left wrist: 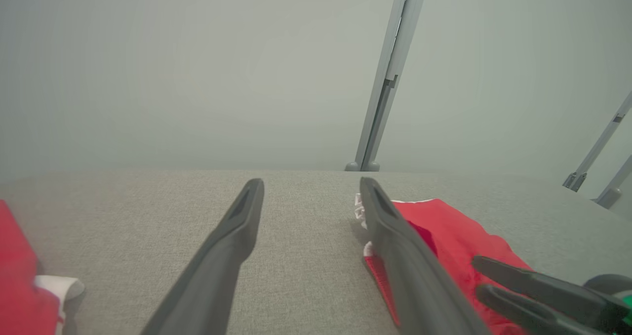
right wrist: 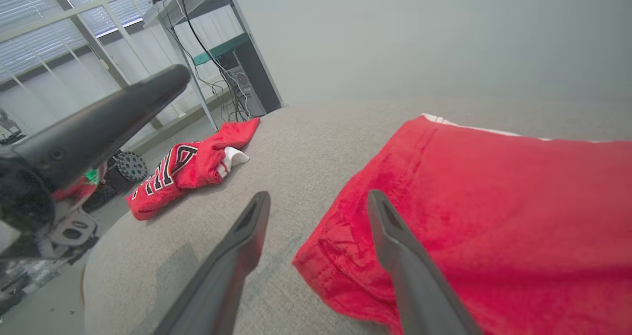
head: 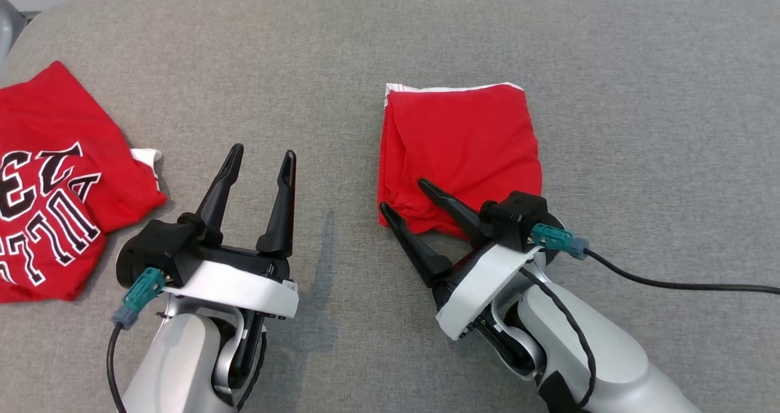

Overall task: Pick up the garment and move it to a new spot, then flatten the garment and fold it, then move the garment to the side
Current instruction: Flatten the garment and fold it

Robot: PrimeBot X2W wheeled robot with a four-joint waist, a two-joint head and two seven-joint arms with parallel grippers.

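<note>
A folded red cloth garment with a white trim along its far edge (head: 463, 139) lies flat on the grey woven fabric surface (head: 365, 47), a roughly square packet with soft creases down its left side.

The right gripper (head: 402, 195) is at the garment's near left corner, its two long dark fingers spread apart and holding nothing. In the right wrist view the right gripper (right wrist: 318, 196) straddles that corner: one finger (right wrist: 395, 246) sits over the red cloth (right wrist: 493, 201) just inside the edge, and the other finger (right wrist: 242, 241) is over bare grey surface just beside the garment. Whether either tip touches the cloth cannot be told.

The left gripper (head: 263, 151) is well to the left of the garment, over bare grey surface, jaws wide apart and empty. In its own wrist view (left wrist: 311, 182) the garment (left wrist: 459, 236) shows past one finger.

A second red shirt with black-and-white block lettering (head: 55, 175) lies crumpled further left of the garment, beyond the left gripper.
</note>
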